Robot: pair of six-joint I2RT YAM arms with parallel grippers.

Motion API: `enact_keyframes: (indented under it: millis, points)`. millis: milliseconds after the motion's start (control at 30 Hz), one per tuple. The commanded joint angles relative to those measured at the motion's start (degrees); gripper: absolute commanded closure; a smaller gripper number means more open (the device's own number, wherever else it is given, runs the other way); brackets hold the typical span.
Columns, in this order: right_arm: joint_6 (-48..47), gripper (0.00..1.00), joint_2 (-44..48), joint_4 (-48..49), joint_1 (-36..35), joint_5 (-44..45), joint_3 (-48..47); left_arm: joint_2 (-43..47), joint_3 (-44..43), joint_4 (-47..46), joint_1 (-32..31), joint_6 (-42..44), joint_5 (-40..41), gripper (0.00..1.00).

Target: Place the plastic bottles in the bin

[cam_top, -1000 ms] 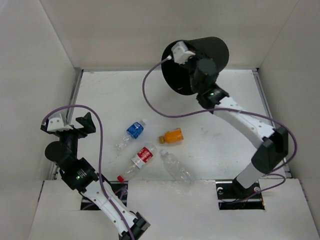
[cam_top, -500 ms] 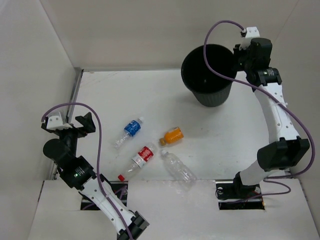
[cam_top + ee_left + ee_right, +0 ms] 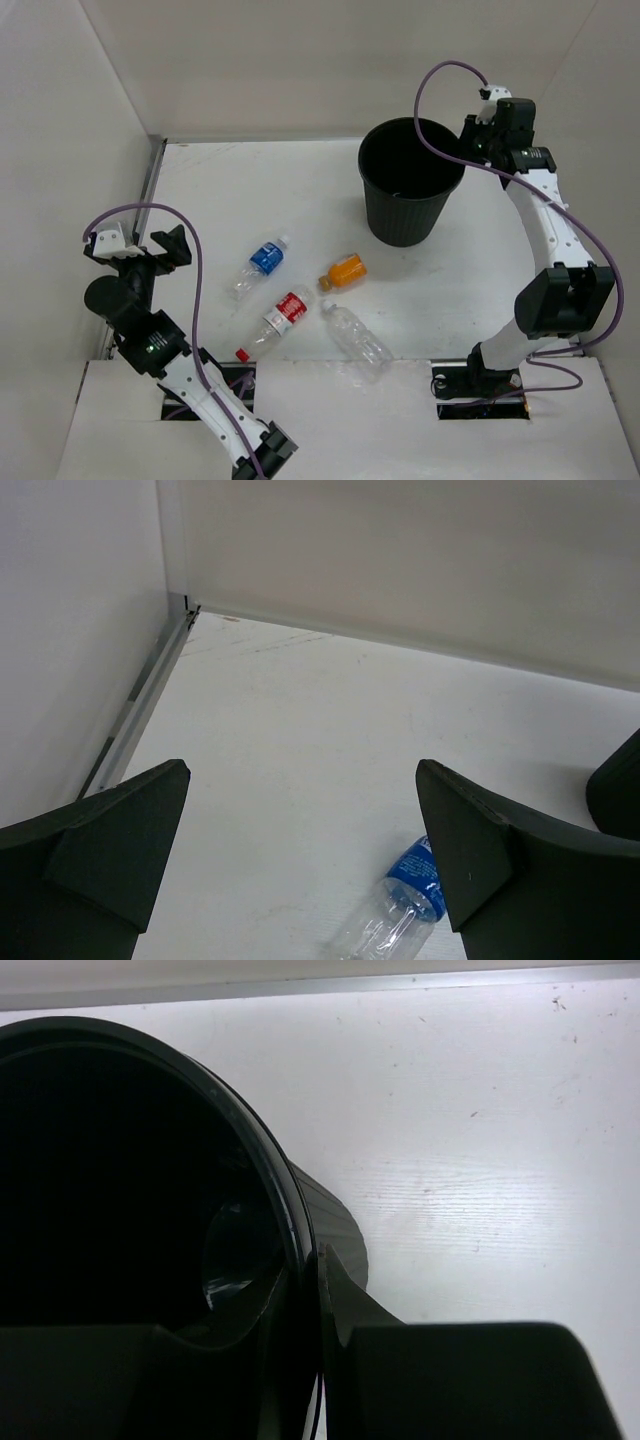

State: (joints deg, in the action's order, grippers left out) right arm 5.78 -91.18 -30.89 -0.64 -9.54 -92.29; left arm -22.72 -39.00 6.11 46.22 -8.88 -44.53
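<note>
Holds the upright bin [image 3: 400, 215] at far right by its rim, right gripper [image 3: 472, 143] clamped on it, seemingly to position it for the plastic bottles [image 3: 287, 310] lying mid-table, with left gripper [image 3: 138, 248] spread wide, empty, near left

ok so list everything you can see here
blue-label bottle: 1, clear, lying left of centre
red-label bottle: 1, clear with red cap, lying near the front
plain bottle: 1, clear, lying front centre
orange bottle: 1, orange, lying mid-table
bin: 1, black, upright, back right
table: 1, white, under everything
cables: 2, purple, one along each arm
left claw: 1, black, open, raised at the left side
right claw: 1, black, shut on the bin's rim
</note>
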Motion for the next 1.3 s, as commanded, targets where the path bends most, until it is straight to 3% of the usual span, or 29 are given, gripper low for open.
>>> enact_keyframes:
  millis: [0,33,133,200,333,633,800,900,1067,1267]
  points:
    - [1.8,1.0,0.9,7.5,1.1,-1.0,-0.9,-0.8,-2.0,-1.7,0.1,0.0,-1.9,0.0]
    - [2.0,0.97,0.9,7.6,1.4,-1.1,-0.9,-0.9,-2.0,-1.7,0.1,0.0,-2.0,0.0]
    - [1.7,0.72,1.3,8.2,1.7,-0.3,-0.9,-0.9,-2.1,-1.6,0.1,0.0,-2.1,0.0]
    - [1.3,0.38,1.8,8.4,1.6,-0.5,-0.9,-0.8,-2.0,-1.5,0.1,-0.1,-2.2,0.0]
    - [1.3,0.0,3.0,8.9,1.7,-0.6,-1.0,-0.5,-1.6,-1.3,0.1,-0.2,-2.6,0.0]
    - [0.7,0.0,10.5,7.1,0.6,-0.6,-2.4,-1.3,-0.9,1.3,-0.3,1.1,-2.9,0.0]
    - [-3.4,0.0,18.6,2.1,-4.1,0.7,-5.3,-9.8,-5.9,10.8,-2.3,9.0,-0.8,0.0]
    - [-6.2,0.0,23.7,-2.8,-6.4,2.3,-6.4,-17.9,-11.3,20.1,-8.8,20.8,5.4,0.0]
    - [-8.4,0.0,30.8,-10.7,-6.9,2.6,-7.7,-26.7,-13.9,26.0,-24.9,37.7,20.7,0.0]
    - [-9.5,0.0,34.8,-19.5,-5.3,2.2,-12.5,-36.4,-16.2,28.5,-40.6,38.5,27.0,0.0]
